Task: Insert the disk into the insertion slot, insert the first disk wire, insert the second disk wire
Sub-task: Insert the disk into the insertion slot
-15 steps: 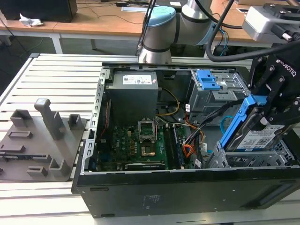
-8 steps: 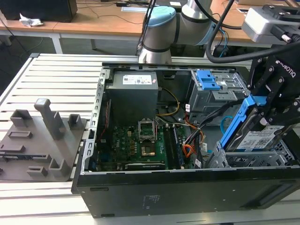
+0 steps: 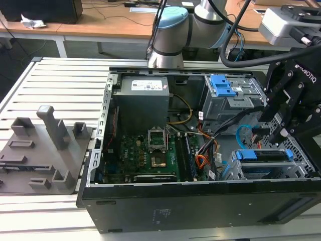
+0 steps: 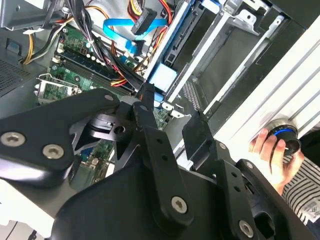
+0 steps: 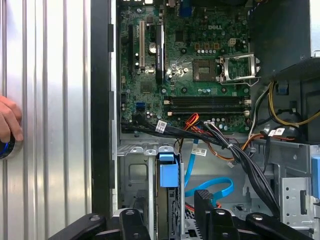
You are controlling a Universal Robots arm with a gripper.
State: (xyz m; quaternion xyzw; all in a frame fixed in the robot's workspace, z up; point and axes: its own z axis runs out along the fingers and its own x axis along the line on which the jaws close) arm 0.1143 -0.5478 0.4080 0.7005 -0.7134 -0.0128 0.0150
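While the exterior view looked across the open case [image 3: 200, 211], the disk [image 3: 263, 155] lay in the slot [image 3: 301, 169] at about 4 o'clock of the case, its blue carrier level with the cage top. The gripper [image 3: 285, 128] hung just above it, toward 3 o'clock, beside the blue cable [image 3: 244, 131].

In the second wrist view the gripper [image 4: 170, 112] stood open and empty, its fingers [image 4: 150, 115] apart over the disk's [image 4: 162, 77] blue tab. The blue cable [image 4: 122, 24] ended in a black plug [image 4: 142, 20] that looked free. A hand [image 4: 270, 152] rested on a blue-ringed knob [image 4: 285, 134] outside the case.

In the first wrist view the gripper [image 5: 170, 205] hung open above the disk [image 5: 168, 174], seated in the slot [image 5: 132, 172]. The blue cable [image 5: 212, 187] looped just beside it, with the motherboard [image 5: 200, 65] beyond and the hand [image 5: 7, 122] well apart on the table [image 5: 55, 100].

I judged the disk step done and the first wire next. Done well, it would mean gripping the plug's body rather than the ribbon, squaring it to the disk's port, and keeping clear of the neighbouring wires.
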